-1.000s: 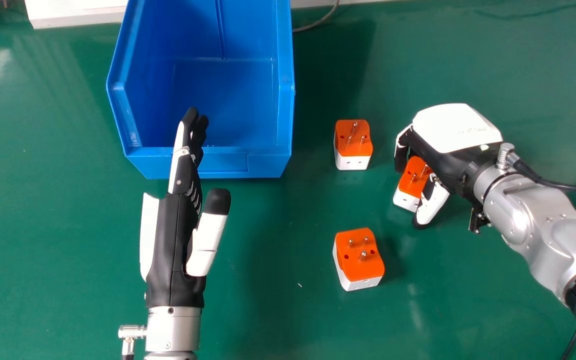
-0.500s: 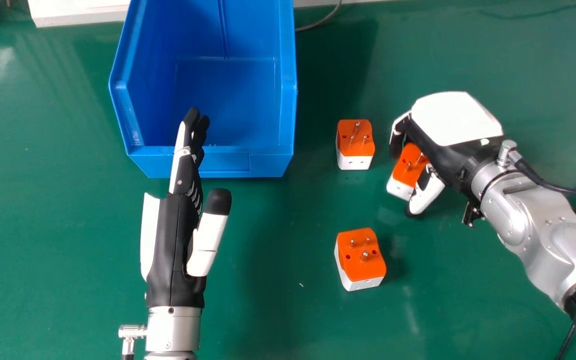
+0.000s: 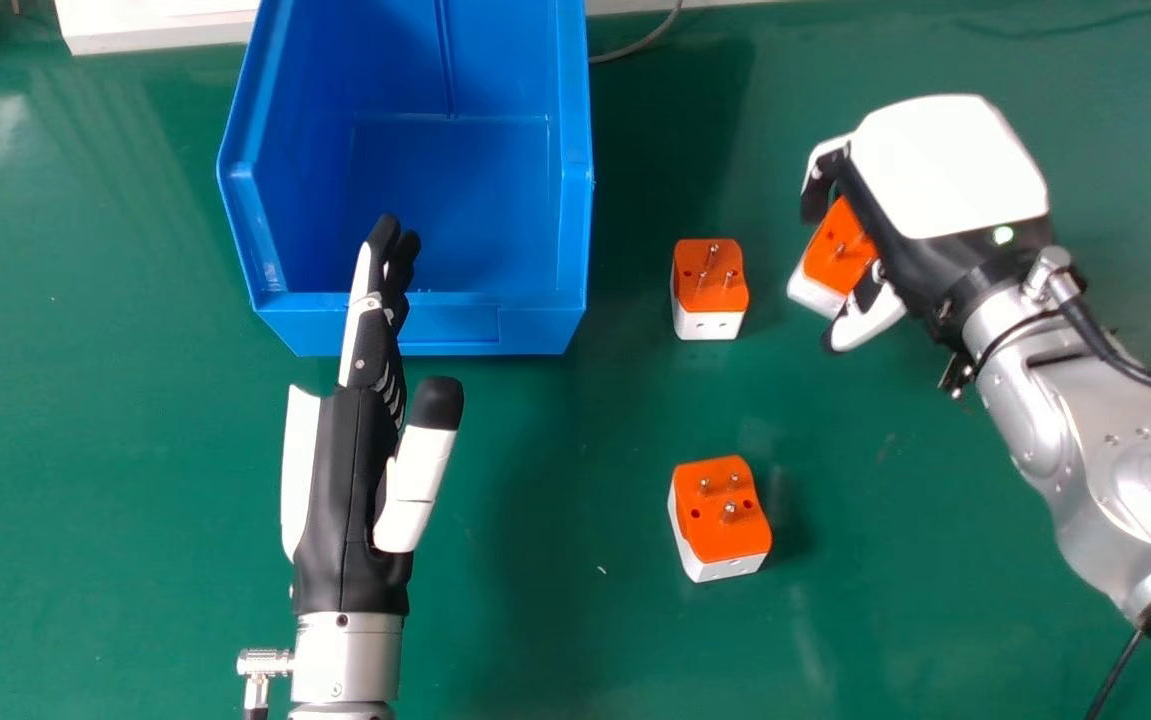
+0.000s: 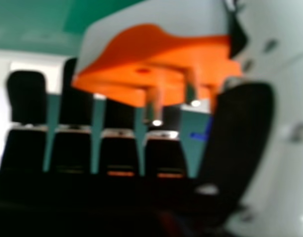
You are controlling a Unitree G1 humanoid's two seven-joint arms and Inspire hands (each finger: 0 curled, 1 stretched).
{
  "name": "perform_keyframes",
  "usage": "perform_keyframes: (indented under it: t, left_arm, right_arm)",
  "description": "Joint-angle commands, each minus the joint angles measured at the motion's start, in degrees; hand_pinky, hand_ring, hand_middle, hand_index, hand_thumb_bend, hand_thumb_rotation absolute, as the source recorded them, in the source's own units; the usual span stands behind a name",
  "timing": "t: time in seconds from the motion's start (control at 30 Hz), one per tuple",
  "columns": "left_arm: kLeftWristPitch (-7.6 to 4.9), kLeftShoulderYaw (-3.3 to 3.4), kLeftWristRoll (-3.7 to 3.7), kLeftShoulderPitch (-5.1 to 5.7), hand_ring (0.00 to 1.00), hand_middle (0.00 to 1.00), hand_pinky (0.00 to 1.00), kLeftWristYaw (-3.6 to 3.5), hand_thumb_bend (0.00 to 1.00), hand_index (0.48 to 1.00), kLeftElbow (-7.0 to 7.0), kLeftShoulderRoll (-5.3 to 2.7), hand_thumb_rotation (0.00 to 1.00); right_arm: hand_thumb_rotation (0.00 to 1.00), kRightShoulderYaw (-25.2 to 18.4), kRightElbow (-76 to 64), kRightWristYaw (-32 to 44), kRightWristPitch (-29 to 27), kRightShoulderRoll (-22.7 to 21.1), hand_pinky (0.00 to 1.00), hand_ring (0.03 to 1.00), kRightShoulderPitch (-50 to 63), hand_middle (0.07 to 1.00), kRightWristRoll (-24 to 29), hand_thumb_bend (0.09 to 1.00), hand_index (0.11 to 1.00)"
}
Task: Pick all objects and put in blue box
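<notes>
Head view showed me the right hand [image 3: 945, 165] curled round one plug adapter [image 3: 840, 250], apart from the blue box [image 3: 525, 327], the left hand [image 3: 345, 490] straight-fingered at the box's near edge, and a second adapter [image 3: 711, 285] and third adapter [image 3: 722, 520] on the table [image 3: 555, 620], all three, I judged, left to deliver.
</notes>
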Motion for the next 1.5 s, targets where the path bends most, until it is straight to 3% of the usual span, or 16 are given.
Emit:
perform_keyframes:
  t: [0.0, 0.17, 0.33, 0.5, 0.7, 0.8, 0.93, 1.1, 1.2, 1.33, 1.47]
  left_arm:
    - [-1.01, -0.31, 0.49, -0.41, 0.98, 0.97, 1.00, 0.23, 0.92, 0.964, -0.50, -0.13, 0.96]
    - [-1.10, -0.44, 0.26, -0.44, 0.98, 0.97, 1.00, 0.09, 0.91, 0.964, -0.41, -0.20, 0.96]
    - [-1.20, -0.34, 0.62, -0.57, 0.98, 0.97, 1.00, 0.36, 0.91, 0.964, -0.19, -0.10, 0.96]
    - [-1.05, -0.40, 0.46, -0.71, 0.98, 0.97, 1.00, 0.30, 0.91, 0.963, -0.24, -0.12, 0.96]
    - [-1.20, -0.48, 0.58, -1.07, 0.98, 0.97, 1.00, 0.52, 0.91, 0.962, 0.04, -0.49, 0.95]
    - [-1.39, -0.29, 1.10, -1.26, 0.98, 0.97, 1.00, 1.18, 0.91, 0.962, 0.13, -0.65, 0.95]
    - [-0.99, -0.12, 2.38, -1.18, 0.98, 0.97, 1.00, 2.58, 0.91, 0.961, -0.24, -0.90, 0.95]
    - [-0.98, 0.05, 3.98, -1.16, 0.97, 0.97, 1.00, 4.91, 0.91, 0.958, -0.38, -1.30, 0.95]
    - [-1.08, 0.07, 3.96, -1.16, 0.97, 0.97, 1.00, 5.66, 0.91, 0.958, -0.47, -1.36, 0.95]
    - [-1.31, 0.13, 2.68, -0.96, 0.97, 0.96, 1.00, 5.74, 0.91, 0.957, -0.92, -1.84, 0.96]
    - [-1.60, 0.34, 2.48, -0.38, 0.97, 0.96, 1.00, 6.03, 0.91, 0.957, -1.63, -2.05, 0.95]
  right_arm:
    - [0.00, -2.19, -4.52, 1.47, 1.27, -1.23, 0.20, 0.303, -0.20, 0.483, 0.49, 0.521, 0.498]
    - [0.00, -6.61, -9.71, 4.71, -0.23, -0.82, 0.19, 0.289, 0.53, 0.465, 7.10, 0.524, 0.496]
    - [0.00, -10.56, -15.48, 4.97, -1.73, -0.18, 0.26, 0.326, 1.49, 0.467, 11.40, 0.520, 0.499]
    - [0.00, -11.58, -20.01, 6.25, -1.34, -0.41, 0.28, 0.337, 0.44, 0.455, 10.60, 0.515, 0.511]
    - [0.00, -12.47, -20.17, 5.70, -6.20, -0.32, 0.30, 0.349, -2.77, 0.464, 12.27, 0.514, 0.513]
    - [0.00, -12.18, -18.26, 4.77, -8.61, 0.22, 0.30, 0.349, -5.39, 0.464, 12.52, 0.514, 0.513]
    - [0.00, -11.18, -17.01, 5.30, -9.30, 0.75, 0.31, 0.355, -8.68, 0.467, 10.63, 0.513, 0.522]
    - [0.00, -10.46, -16.59, 5.75, -10.38, 3.58, 0.31, 0.369, -11.62, 0.479, 11.69, 0.514, 0.514]
    - [0.00, -9.30, -16.88, 7.49, -10.61, 5.26, 0.31, 0.369, -13.81, 0.479, 11.48, 0.514, 0.514]
    - [0.00, -7.91, -16.10, 8.14, -11.03, 7.54, 0.31, 0.381, -16.22, 0.488, 10.85, 0.510, 0.515]
    - [0.00, -6.34, -13.58, 7.30, -12.25, 9.35, 0.31, 0.394, -19.55, 0.488, 9.89, 0.505, 0.520]
